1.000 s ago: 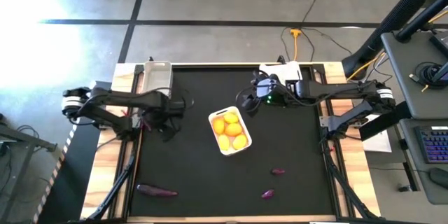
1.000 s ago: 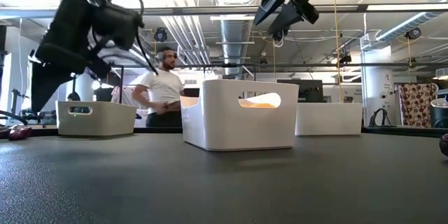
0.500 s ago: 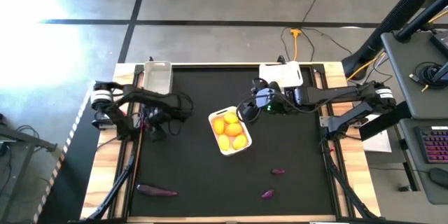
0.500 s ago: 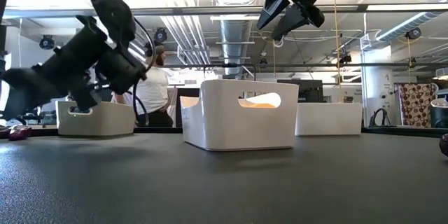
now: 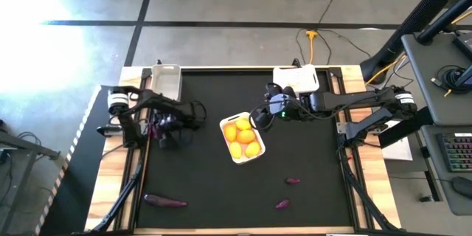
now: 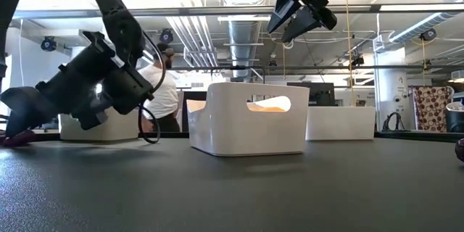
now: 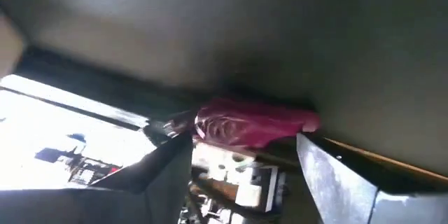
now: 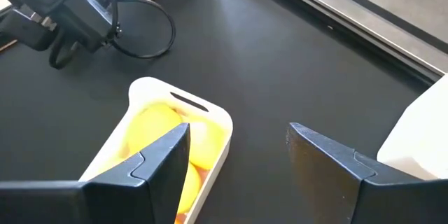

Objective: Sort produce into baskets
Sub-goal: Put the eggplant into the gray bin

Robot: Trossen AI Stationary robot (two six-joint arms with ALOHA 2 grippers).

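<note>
Nearest the front edge of the black counter (image 5: 310, 214), three dark purple vegetables are lying loose: a long one (image 5: 165, 200) toward the left, and two small ones (image 5: 282, 205) (image 5: 293, 181) toward the right, well apart from any basket.

In the middle, a white basket (image 5: 259, 152) is sitting at an angle, holding several yellow and orange round fruits (image 5: 243, 137). The right pincer (image 8: 238, 147) is hovering above that basket's far right corner — its two dark fingers (image 8: 157, 157) are standing apart with nothing between them, and the basket's handle slot and the yellow fruit inside are showing just beyond them.

At the counter's left edge, the left pincer (image 7: 241, 150) is reaching down low, with its fingers (image 7: 329, 171) spread on either side of a purple-red vegetable (image 7: 252, 126) lying at the counter's rim; whether they are touching it is not clear.

At the far edge, a grey-translucent basket (image 5: 165, 80) is standing at the left corner and another white basket (image 5: 296, 78) at the right. Beyond the counter, a person (image 6: 161, 94) is standing in the room, partly hidden behind the left arm.
</note>
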